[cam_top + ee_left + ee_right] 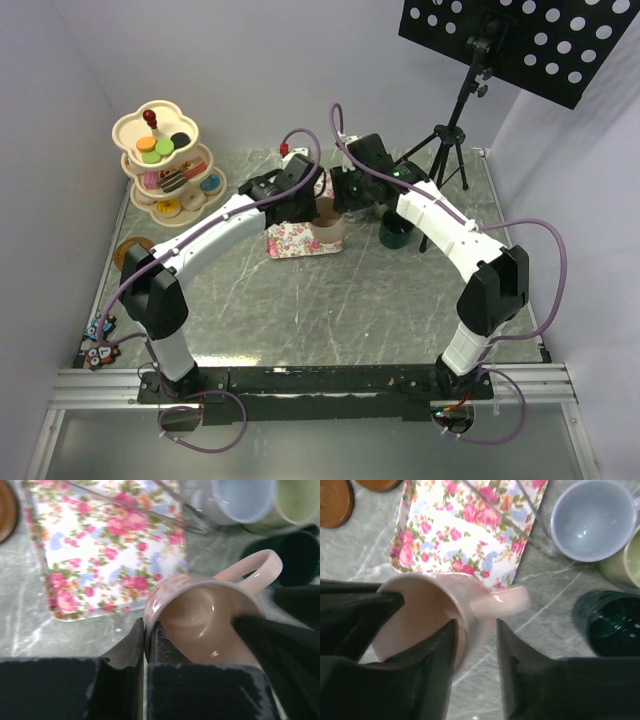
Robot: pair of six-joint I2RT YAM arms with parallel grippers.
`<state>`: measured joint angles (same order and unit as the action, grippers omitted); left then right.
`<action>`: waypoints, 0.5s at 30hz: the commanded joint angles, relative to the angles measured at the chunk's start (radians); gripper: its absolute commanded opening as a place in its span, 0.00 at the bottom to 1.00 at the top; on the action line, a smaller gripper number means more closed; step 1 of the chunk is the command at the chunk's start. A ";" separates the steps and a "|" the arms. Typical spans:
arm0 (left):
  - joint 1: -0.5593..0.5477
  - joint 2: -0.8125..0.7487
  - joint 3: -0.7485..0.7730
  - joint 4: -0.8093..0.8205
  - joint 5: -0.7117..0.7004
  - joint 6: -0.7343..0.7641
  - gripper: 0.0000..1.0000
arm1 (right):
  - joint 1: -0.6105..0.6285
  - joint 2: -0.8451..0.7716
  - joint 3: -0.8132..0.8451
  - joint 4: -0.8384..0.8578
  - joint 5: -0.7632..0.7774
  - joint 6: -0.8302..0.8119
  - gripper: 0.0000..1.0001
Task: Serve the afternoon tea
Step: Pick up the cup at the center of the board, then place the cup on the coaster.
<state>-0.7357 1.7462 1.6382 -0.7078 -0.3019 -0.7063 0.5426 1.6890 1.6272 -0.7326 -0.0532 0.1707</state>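
Black jaws of your left gripper [146, 630] are pressed together on the rim of the pink mug [200, 615], one finger inside the wall and one outside. Your right gripper [476, 625] is at the opposite side of the same mug, by the handle. Its jaws stand apart and straddle the wall where the handle joins; you cannot tell whether either finger touches.

The mug is at a corner of the floral tray [110, 555], and whether it rests on the table [330, 300] is unclear. Metal tongs [520, 510] lie on the tray. Close by, the light blue mug [590, 520], light green mug [625, 560] and dark green mug [605, 625] stand clustered. Two brown saucers [332, 502] lie off the tray's other side. At the far left corner, well apart, the three-tier stand [165, 165] carries toy cakes [160, 148].
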 commanded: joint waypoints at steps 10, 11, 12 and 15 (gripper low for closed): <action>0.332 -0.183 -0.259 0.261 0.061 0.192 0.01 | -0.141 -0.113 0.007 0.078 -0.079 0.082 0.79; 0.358 -0.179 -0.258 0.269 0.067 0.217 0.01 | -0.154 -0.129 -0.007 0.082 -0.083 0.084 0.79; 0.380 -0.172 -0.253 0.274 0.070 0.229 0.01 | -0.167 -0.135 -0.019 0.088 -0.083 0.084 0.80; 0.444 -0.120 -0.227 0.291 0.089 0.263 0.01 | -0.193 -0.141 -0.038 0.091 -0.089 0.081 0.80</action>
<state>-0.3489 1.6493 1.3540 -0.5682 -0.2558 -0.5243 0.3790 1.6188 1.6081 -0.6853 -0.1192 0.2329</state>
